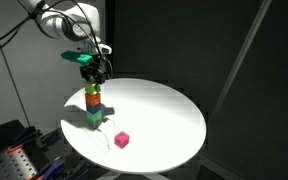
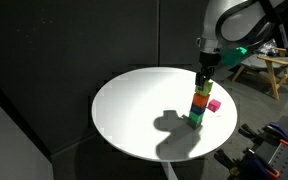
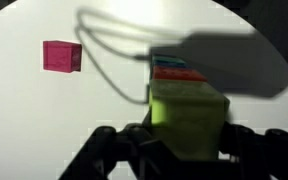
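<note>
Black curtains back a round white table [image 1: 164, 110]. Near its edge stands a tall stack of coloured cubes [image 1: 92, 105], yellow-green on top. The black Robotiq gripper [image 1: 93, 75] straddles that top cube with its fingers close at either side, gripping it. A small pink cube [image 1: 122, 139] lies near the stack's base, not touching it.

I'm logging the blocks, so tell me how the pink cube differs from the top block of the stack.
Colour: the pink cube is pink, the top block yellow-green. Place: the pink cube lies alone on the white table; the top block crowns the stack. Contact: the pink cube is clear of the gripper; the top block sits between its fingers. Both look cube-shaped.
</note>
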`<action>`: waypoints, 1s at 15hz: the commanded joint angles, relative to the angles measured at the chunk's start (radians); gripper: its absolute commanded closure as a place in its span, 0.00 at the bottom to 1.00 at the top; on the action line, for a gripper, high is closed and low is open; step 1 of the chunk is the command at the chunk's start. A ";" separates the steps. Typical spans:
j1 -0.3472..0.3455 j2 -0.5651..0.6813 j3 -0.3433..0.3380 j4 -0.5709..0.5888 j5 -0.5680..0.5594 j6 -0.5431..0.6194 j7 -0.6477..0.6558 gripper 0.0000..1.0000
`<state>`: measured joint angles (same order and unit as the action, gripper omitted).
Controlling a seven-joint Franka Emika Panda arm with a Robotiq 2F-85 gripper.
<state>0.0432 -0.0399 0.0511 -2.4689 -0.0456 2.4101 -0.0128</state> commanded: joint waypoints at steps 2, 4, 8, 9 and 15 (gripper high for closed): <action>-0.010 -0.045 -0.014 0.021 -0.011 -0.072 -0.001 0.75; -0.019 -0.048 -0.021 0.026 -0.022 -0.084 0.015 0.75; -0.044 -0.035 -0.042 0.036 -0.034 -0.088 0.030 0.75; -0.050 -0.033 -0.049 0.035 -0.035 -0.083 0.027 0.75; -0.077 -0.014 -0.080 0.025 -0.041 -0.042 -0.021 0.75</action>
<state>-0.0216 -0.0672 -0.0175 -2.4514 -0.0539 2.3544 -0.0151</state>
